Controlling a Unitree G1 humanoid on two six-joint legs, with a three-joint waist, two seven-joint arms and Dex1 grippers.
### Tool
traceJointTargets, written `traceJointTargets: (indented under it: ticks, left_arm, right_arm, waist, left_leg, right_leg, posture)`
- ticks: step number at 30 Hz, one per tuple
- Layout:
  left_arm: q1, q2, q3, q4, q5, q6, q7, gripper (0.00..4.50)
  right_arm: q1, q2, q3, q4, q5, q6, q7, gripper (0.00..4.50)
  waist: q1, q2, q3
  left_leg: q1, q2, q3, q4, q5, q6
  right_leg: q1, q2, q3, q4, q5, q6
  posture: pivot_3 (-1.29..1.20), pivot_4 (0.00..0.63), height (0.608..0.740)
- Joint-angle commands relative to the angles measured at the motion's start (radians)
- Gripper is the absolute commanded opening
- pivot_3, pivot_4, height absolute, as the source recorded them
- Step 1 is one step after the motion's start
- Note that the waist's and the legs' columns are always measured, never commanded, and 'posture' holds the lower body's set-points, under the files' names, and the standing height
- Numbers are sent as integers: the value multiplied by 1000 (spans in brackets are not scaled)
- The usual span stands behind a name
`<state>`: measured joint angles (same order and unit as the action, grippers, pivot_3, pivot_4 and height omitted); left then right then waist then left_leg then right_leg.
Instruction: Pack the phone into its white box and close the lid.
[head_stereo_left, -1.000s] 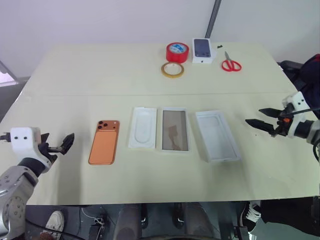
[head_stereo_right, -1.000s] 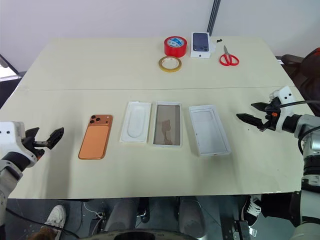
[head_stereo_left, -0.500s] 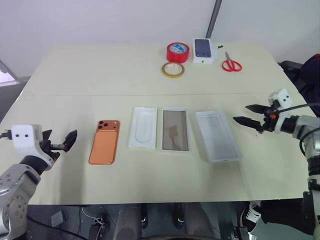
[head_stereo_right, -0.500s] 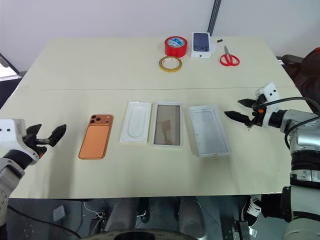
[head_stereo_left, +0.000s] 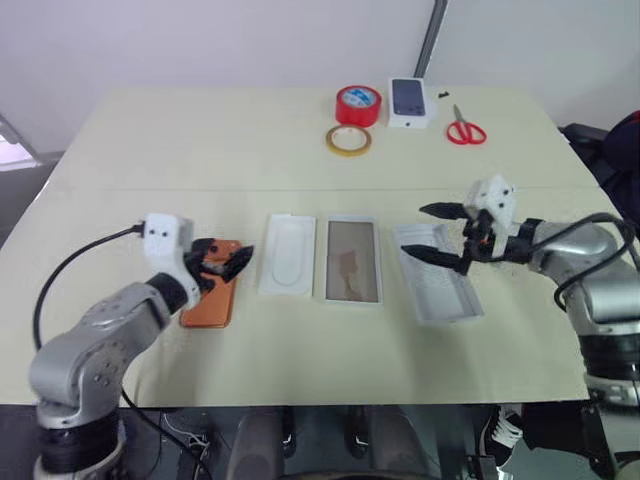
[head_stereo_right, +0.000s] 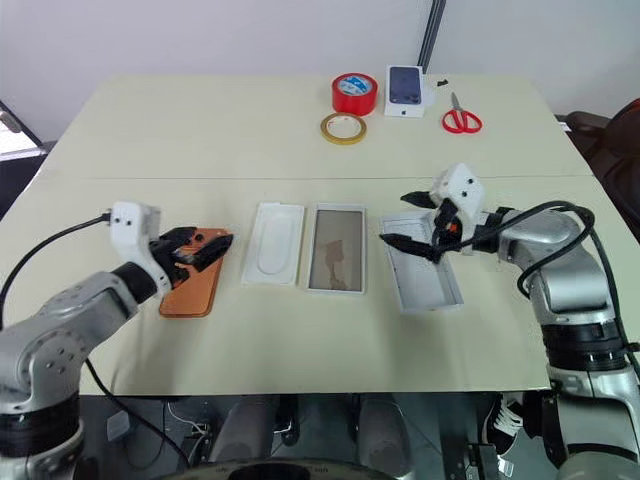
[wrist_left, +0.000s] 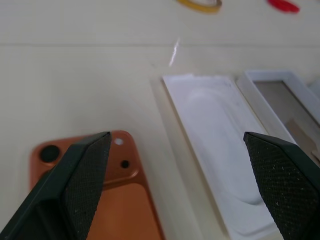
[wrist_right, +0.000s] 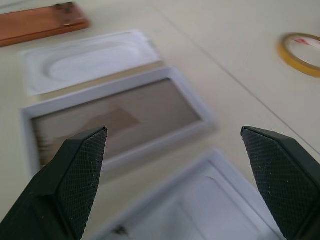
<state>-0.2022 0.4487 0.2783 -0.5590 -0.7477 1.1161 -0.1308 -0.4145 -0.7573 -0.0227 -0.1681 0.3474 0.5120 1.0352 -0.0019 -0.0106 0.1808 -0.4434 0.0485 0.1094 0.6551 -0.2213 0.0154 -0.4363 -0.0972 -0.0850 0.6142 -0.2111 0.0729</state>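
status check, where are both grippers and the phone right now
Left gripper open, over the phone. Right gripper open, over the lid. Phone flat on table, not boxed. White box open, nothing blocking.

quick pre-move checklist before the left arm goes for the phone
1. Left gripper open: ok, jaws wide over the phone.
2. Phone free and flat on the table: ok, lying camera side up.
3. Middle box tray ready to take the phone: cannot tell, it holds a brownish sheet.
4. Right gripper open, holding nothing: ok, above the rightmost white tray.
5. Moulded white insert outside the tray: ok, beside the phone.
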Motion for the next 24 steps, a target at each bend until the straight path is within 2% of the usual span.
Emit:
traceJointTargets:
  ticks: [1,11,19,20,22,24]
  left_arm:
    - [-56,-43,26,17,-43,106,68,4451]
    - [-262,-216,61,187,-52,382,166,4451]
    - [-354,-282,77,312,-22,393,136,4451]
    - [-359,-288,72,324,-19,393,130,4065]
    - [-368,-302,75,342,-11,392,132,3693]
    - [-374,-302,71,355,7,380,135,2698]
  right_arm:
    - [9,13,32,-98,2,18,-31,4479]
    - [75,1,124,-233,-7,18,-34,4479]
    - [97,-18,163,-298,-27,32,-42,4479]
    - [96,-23,178,-303,-41,30,-42,4500]
    - [93,-28,204,-308,-62,25,-41,4500]
    - [83,-25,231,-313,-75,41,-46,4500]
  waist:
    - [-1,0,0]
    - [17,-1,1]
    - [15,-2,1]
    - [15,-2,1]
    - [16,-2,1]
    - [15,-2,1]
  left_leg:
    - [0,0,0,0,0,0]
    - [-1,-1,-3,6,0,0]
    - [-1,-1,-3,7,0,1]
    - [-1,-1,-3,7,0,1]
    - [-1,-1,-3,7,0,1]
    - [-1,-1,-4,7,0,1]
  right_leg:
    - [0,0,0,0,0,0]
    - [3,0,-1,1,0,0]
    - [3,0,-2,1,0,0]
    - [4,0,-2,1,0,0]
    - [4,0,-2,1,0,0]
    - [4,0,-2,1,0,0]
  posture:
    - [0,150,736]
    - [0,150,736]
    - [0,150,736]
    - [0,150,736]
    - [0,150,736]
    - [0,150,736]
